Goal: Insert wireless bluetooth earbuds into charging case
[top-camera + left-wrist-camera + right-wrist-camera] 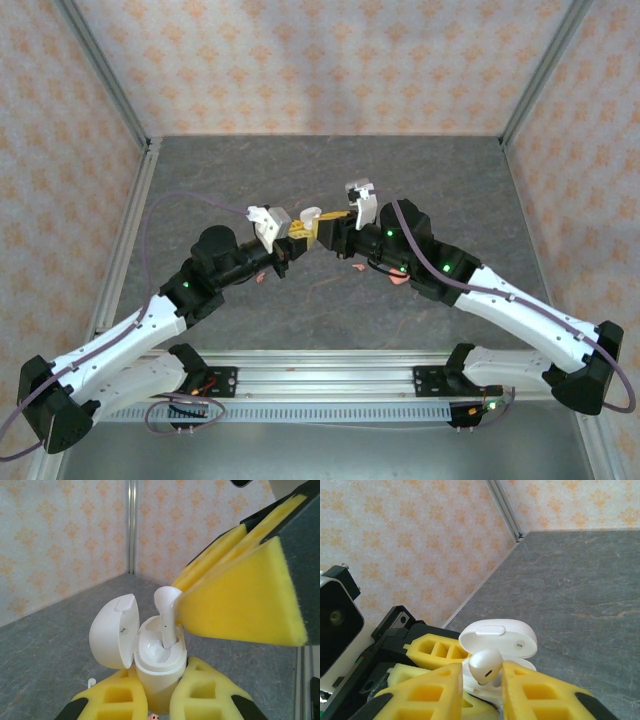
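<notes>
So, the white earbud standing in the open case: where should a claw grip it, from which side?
Take the white earbud by its rounded head, from the side, away from the lid. Its stem sits in the case, so only the head stands free, and the raised lid blocks the other side.

Glossy smooth white plastic case [157, 672] and earbud [167, 611]; fuzzy matt yellow claw pads [240, 605].
</notes>
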Tool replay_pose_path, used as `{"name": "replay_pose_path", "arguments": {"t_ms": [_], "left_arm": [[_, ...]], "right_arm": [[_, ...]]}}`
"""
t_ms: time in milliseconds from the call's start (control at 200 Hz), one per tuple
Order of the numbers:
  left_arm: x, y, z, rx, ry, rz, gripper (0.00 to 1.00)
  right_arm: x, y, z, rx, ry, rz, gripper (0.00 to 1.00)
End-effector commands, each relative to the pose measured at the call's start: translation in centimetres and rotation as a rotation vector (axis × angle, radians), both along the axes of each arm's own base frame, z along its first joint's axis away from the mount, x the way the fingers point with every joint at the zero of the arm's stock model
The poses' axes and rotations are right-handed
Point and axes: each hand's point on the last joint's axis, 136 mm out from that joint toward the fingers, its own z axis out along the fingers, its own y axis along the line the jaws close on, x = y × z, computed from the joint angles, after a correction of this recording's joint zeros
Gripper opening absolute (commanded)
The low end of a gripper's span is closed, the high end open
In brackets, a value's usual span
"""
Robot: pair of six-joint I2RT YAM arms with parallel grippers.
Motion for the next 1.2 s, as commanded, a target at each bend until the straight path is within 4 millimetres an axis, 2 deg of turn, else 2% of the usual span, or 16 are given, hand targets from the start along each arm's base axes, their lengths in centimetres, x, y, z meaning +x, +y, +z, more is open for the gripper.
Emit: {"name": "replay_pose_path", "arguments": {"t_ms": [0, 245, 500, 645, 731, 971, 1021, 1046, 1196], "left_arm": [[0.1, 0.2, 3.0, -0.051, -0.066, 0.014, 0.00], [0.2, 0.3, 2.8, -0.049, -0.058, 0.024, 0.00], [0.2, 0.3, 2.7, -0.041, -0.051, 0.028, 0.00], [0.2, 0.4, 2.9, -0.048, -0.049, 0.027, 0.00], [0.1, 0.4, 2.8, -0.050, -0.042, 0.026, 0.00], [0.3, 1.2, 2.3, -0.004, -0.025, 0.069, 0.00], [0.3, 1.4, 2.2, 0.007, -0.027, 0.076, 0.00], [0.3, 1.5, 2.1, 0.012, -0.027, 0.080, 0.00], [0.1, 1.8, 1.2, 0.041, -0.030, 0.090, 0.00]], "right_arm": [[-0.9, 0.6, 0.4, 0.002, 0.025, 0.049, 0.29], [-0.9, 0.6, 1.3, 0.036, 0.044, 0.045, 0.39], [-0.9, -0.6, 4.1, 0.063, 0.057, -0.005, 0.48], [-1.0, -1.1, 5.2, 0.059, 0.079, -0.008, 0.56], [-0.7, -1.4, 5.0, 0.045, 0.119, -0.025, 0.55], [-0.4, -2.8, 3.6, -0.022, 0.295, -0.132, 0.36], [-0.7, -3.0, 3.8, -0.024, 0.325, -0.148, 0.35], [-0.4, -2.7, 3.0, -0.050, 0.352, -0.164, 0.35], [-1.0, -2.2, 1.3, -0.148, 0.440, -0.205, 0.39]]}}
